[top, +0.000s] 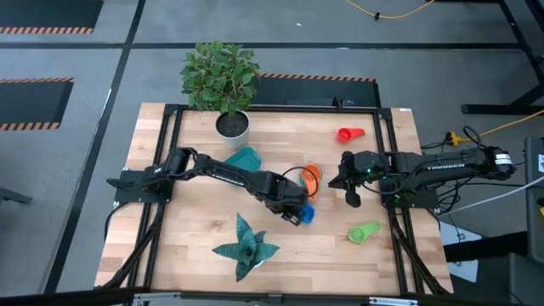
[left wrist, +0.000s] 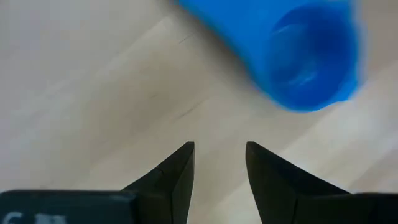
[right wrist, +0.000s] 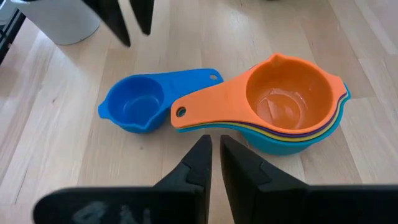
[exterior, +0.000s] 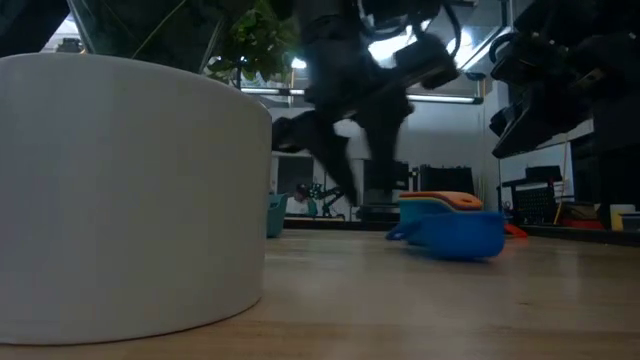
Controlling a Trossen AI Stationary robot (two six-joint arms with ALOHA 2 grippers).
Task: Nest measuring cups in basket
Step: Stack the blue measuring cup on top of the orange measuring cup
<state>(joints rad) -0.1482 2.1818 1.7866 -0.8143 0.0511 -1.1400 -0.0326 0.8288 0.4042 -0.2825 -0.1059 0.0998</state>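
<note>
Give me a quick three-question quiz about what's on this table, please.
1. True or false: the blue cup sits inside the orange cup.
2. Which cup tops the nested stack? A red, B orange, C green.
3. Is the left gripper holding anything?

Key:
1. False; it lies beside the stack.
2. B.
3. No; it hangs open and empty above the blue cup.

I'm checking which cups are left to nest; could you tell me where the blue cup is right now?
The blue cup sits upright on the table, right beside the orange-topped stack of cups, handle toward it. In the high view, it is right under the left gripper.
</note>
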